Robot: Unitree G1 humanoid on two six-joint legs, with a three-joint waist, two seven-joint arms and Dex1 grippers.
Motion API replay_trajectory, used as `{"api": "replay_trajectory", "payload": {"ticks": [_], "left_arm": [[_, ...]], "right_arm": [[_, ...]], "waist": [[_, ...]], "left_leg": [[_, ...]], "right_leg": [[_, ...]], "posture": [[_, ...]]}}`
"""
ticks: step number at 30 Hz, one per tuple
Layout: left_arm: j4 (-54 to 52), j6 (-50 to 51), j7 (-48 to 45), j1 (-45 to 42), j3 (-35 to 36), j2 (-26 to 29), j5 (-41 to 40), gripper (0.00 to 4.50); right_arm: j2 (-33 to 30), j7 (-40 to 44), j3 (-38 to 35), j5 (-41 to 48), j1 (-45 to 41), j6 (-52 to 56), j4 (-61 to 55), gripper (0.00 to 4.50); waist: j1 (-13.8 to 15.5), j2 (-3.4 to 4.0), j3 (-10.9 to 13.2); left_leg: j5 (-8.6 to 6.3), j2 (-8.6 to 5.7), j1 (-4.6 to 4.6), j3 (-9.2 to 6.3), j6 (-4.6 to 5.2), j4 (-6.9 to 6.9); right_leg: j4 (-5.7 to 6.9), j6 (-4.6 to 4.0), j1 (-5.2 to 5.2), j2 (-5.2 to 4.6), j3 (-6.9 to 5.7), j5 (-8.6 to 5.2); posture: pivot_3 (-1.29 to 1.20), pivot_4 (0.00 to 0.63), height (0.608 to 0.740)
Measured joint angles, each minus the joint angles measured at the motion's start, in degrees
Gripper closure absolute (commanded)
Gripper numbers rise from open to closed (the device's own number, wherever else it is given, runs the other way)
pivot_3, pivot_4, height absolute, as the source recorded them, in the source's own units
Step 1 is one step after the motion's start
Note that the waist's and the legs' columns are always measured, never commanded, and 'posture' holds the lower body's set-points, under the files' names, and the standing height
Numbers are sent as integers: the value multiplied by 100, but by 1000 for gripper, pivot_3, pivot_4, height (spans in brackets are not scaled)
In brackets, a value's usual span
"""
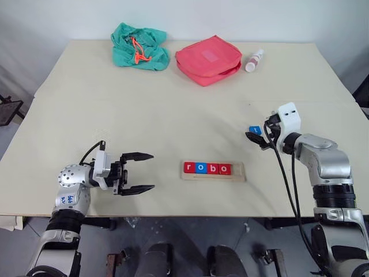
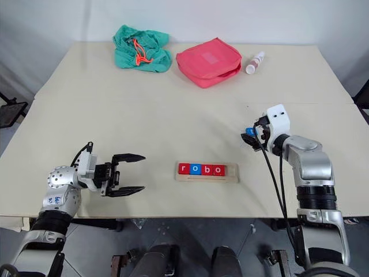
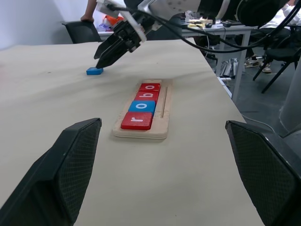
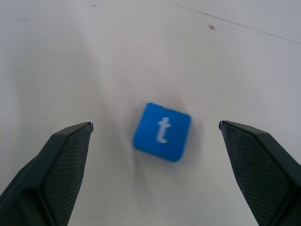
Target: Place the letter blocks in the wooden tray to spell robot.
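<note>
1. Wooden tray (image 1: 239,171) near the table's front edge holds four letter blocks (image 1: 207,168) spelling "robo".
2. Blue t block (image 4: 162,131) lies on the table, apart from the tray.
3. Right gripper (image 4: 157,155) hangs wide open over it, holding nothing.
4. Left gripper (image 1: 138,172) is open and empty beside the tray.

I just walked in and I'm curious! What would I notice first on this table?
Probably the wooden tray near the front edge, where red and blue blocks spell "robo". Off to its right lies a lone blue t block, with the open right gripper around it, not touching.
</note>
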Motion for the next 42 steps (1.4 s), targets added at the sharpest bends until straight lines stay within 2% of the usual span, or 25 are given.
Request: {"api": "replay_trajectory", "payload": {"ticks": [3, 9, 13, 19, 20, 24, 28, 35, 39, 42], "left_arm": [[-24, 28, 0, 42, 10, 36, 0, 0], [-93, 41, 0, 131, 30, 98, 0, 0], [-199, 51, 0, 143, 30, 97, 0, 0], [-210, 61, 1, 143, 30, 94, 3, 0], [-209, 62, 1, 141, 30, 92, 5, 0], [-201, 62, 1, 119, 28, 64, 16, 0], [-172, 72, 1, 84, 28, 36, 24, 0], [66, 69, 0, -50, 8, 3, 33, 0], [272, 37, 0, -207, -43, 2, 33, 0], [398, -5, 0, -297, -109, 2, 31, 0]], "right_arm": [[81, -118, 3, -5, -34, -237, 426, 17], [188, -126, 25, 4, -37, -416, 519, 17], [296, -199, 22, 15, -81, -477, 622, 909], [409, -378, 1, 50, -112, -416, 614, 2942], [414, -404, -1, 60, -112, -414, 603, 3038], [412, -516, -16, 75, 26, -240, 257, 3038], [241, -580, -107, 236, 795, 454, -1134, 3038], [78, -895, -765, 755, 2055, 2306, -3875, 3038], [393, -1186, -1085, 1048, 2508, 3233, -5027, 3038], [926, -1545, -1264, 1084, 2783, 3707, -5715, 3038]], "waist": [[-18, 0, 0], [-81, 0, 0], [-116, 0, 0], [-105, -1, -1], [-105, -1, -1], [-95, -1, -1], [-76, 0, 0], [-28, 0, 0], [18, 0, 0], [36, -1, -1]], "left_leg": [[0, 0, 0, 1, 0, -5], [0, 1, 0, -3, 0, -8], [0, 3, 6, -4, 0, -10], [0, 1, 9, -9, 0, -5], [0, 1, 9, -10, 0, -4], [0, 1, 7, -12, 0, -7], [0, -5, 3, -17, 0, -17], [0, -2, 5, -13, 0, -20], [0, -2, 6, -7, -1, -18], [0, -5, 6, -7, -1, -16]], "right_leg": [[1, 0, -2, 0, 1, 0], [4, 0, -3, 0, 0, 0], [4, 0, 1, 2, 0, 0], [5, 0, 8, 1, 2, 0], [5, 0, 8, 1, 2, 0], [6, 0, 5, 1, 2, 0], [8, 0, -1, -1, 5, 0], [7, 0, -1, 1, 7, 0], [6, 0, -3, 1, 12, 0], [7, 0, -2, 1, 18, 0]], "posture": [[0, 150, 740], [0, 150, 740], [0, 150, 740], [0, 150, 740], [0, 150, 740], [0, 150, 740], [0, 150, 740], [0, 150, 740], [0, 150, 740], [0, 150, 740]]}}
